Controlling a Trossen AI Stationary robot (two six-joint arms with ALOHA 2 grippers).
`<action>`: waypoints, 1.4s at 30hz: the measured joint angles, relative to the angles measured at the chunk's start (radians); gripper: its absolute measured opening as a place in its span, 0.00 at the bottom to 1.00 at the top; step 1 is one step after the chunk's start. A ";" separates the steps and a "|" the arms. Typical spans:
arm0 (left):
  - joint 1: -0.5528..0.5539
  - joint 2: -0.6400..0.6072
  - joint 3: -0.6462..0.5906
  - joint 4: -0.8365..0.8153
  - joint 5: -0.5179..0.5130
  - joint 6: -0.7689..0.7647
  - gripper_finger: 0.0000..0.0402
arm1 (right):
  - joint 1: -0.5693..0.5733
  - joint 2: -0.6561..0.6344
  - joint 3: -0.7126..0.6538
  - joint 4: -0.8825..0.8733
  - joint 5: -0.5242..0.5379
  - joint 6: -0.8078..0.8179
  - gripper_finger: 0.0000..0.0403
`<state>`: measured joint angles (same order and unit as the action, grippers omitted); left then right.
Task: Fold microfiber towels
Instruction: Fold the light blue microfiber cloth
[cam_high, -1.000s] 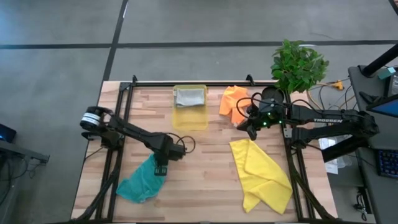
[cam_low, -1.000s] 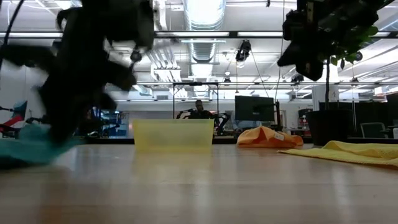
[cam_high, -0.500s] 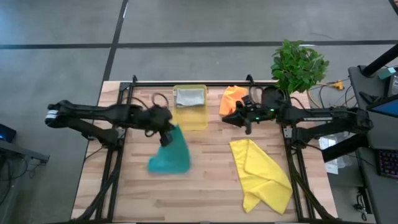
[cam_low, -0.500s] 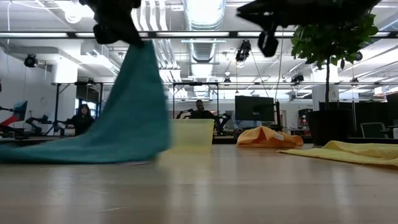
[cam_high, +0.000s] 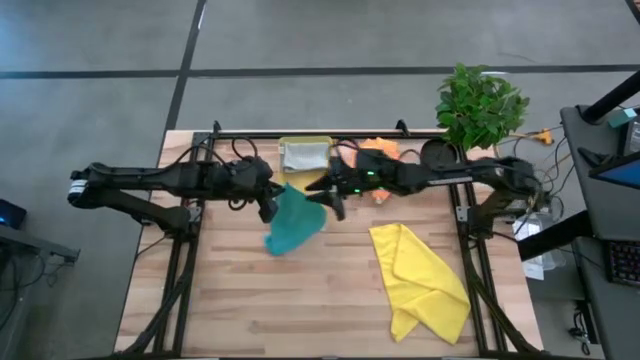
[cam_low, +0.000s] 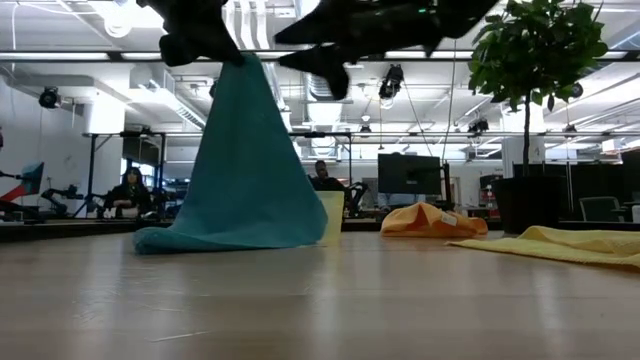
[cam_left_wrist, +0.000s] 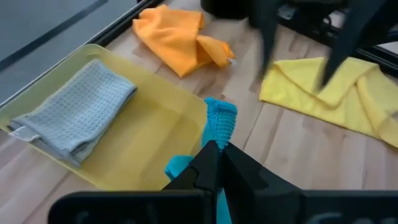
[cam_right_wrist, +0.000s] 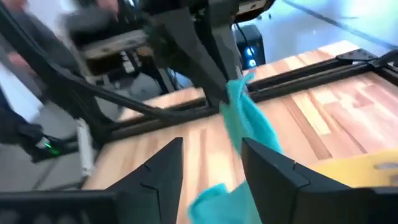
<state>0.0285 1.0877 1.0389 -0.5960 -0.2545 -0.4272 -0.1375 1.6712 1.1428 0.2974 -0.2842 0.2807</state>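
Observation:
A teal towel hangs from my left gripper, which is shut on it above the table's middle, near the tray. Its lower end rests on the table. My right gripper stands open close beside the towel's upper part, reaching in from the right, touching nothing. A grey towel lies folded in the translucent yellow tray. An orange towel lies crumpled at the far side, partly under my right arm. A bright yellow towel lies spread at the right. My left gripper pinches a bunched bit of the teal towel's top edge between its two shut fingers, and a tuft sticks out past the fingertips. The fingers slant downward toward the table's right. The towel hangs below them as a slack cone, its bottom on the table.
A potted plant stands on the table's far right corner. Black frame rails run along the table's left, right and far edges. Bare wood shows along the near edge. People and screens are in the room behind.
My left gripper has risen from the near left toward the tray, drawing the teal towel up from a flat heap until only its lower end stays on the table. My right gripper has swung from the orange towel toward the table's left, up to the teal towel, and has opened.

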 joint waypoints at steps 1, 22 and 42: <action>0.000 0.000 0.000 -0.002 0.009 0.006 0.00 | 0.000 0.035 0.042 -0.023 0.000 -0.020 0.39; 0.000 -0.039 0.000 0.010 0.032 0.052 0.00 | -0.002 0.192 0.221 -0.325 -0.004 -0.108 0.30; 0.000 -0.034 -0.002 0.010 0.067 0.075 0.00 | 0.011 0.181 0.222 -0.302 0.098 -0.147 0.29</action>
<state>0.0288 1.0538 1.0367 -0.5863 -0.1873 -0.3519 -0.1268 1.8525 1.3651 -0.0042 -0.1867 0.1338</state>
